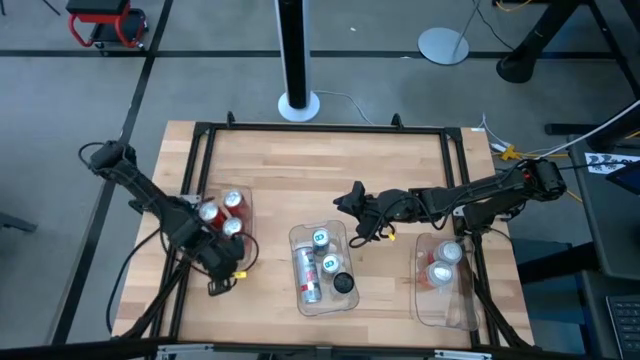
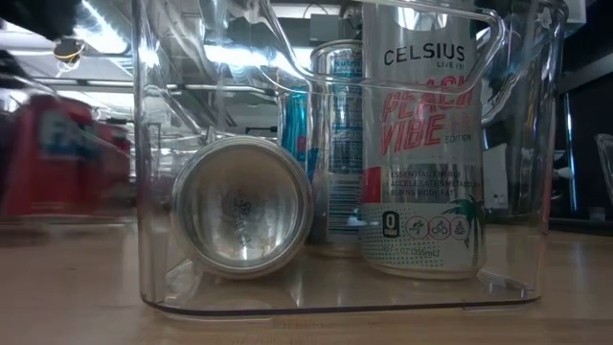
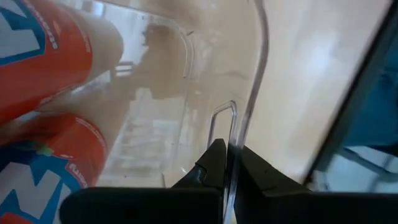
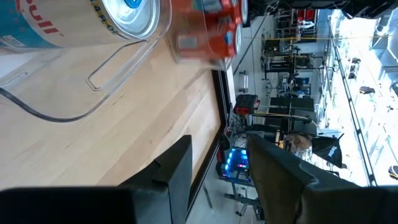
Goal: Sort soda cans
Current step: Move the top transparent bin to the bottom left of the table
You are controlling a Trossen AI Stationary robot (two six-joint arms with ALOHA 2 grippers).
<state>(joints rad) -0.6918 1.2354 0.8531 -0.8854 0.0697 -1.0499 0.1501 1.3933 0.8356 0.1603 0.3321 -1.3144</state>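
A: Where are the soda cans?

B: The red cans (image 1: pixel 210 212) stand in the left bin (image 3: pixel 258 74), at nine o'clock on the table (image 1: pixel 400 170). Two more red cans (image 1: pixel 450 253) are in the right bin (image 1: pixel 455 305), near four o'clock. The middle bin (image 1: pixel 296 240), at six o'clock, holds a mix: two teal-topped cans (image 1: pixel 320 238), a dark-topped can (image 1: pixel 343 283) and a silver can (image 1: pixel 307 272) lying on its side.

A: And the arms?

B: The left gripper (image 3: pixel 229 152) is at the six o'clock side of the left bin. Its fingers are pressed together on the clear wall, so it seems to hold the bin itself. The right gripper (image 4: pixel 219 149) hangs at one o'clock from the middle bin, with its fingers apart and nothing between them.

A: Which step is it, then?

B: Probably late in the sorting, because no can is loose on the table. The middle bin looks still mixed. A next pick there would ask the right gripper to come down between cans that stand close, and the lying one may roll.

A: What does each view add?

B: Only the left wrist view shows the pinch on the wall. The low view shows the lying can end-on and a tall printed can (image 2: pixel 426 144) just beside it. The high view alone shows all three bins.
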